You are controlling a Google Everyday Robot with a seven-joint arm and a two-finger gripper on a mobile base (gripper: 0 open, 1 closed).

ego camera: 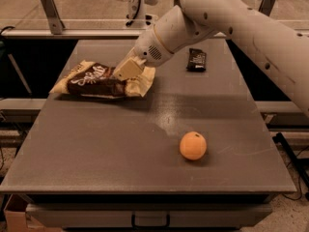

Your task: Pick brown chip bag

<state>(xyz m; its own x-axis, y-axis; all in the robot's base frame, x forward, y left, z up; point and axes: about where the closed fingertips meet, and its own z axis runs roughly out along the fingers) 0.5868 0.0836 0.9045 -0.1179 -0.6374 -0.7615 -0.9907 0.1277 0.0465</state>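
Tan gripper (127,71) on brown chip bag (93,80) R end; closed.

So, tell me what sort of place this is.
Probably a robot test lab: a plain gray table with metal rails behind, floor cables, and the gripper at a brown chip bag.

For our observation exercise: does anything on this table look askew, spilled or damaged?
Nothing spilled or damaged. The brown chip bag looks askew: crumpled, lying at an angle near the table's left edge, with the pincer on its right end.
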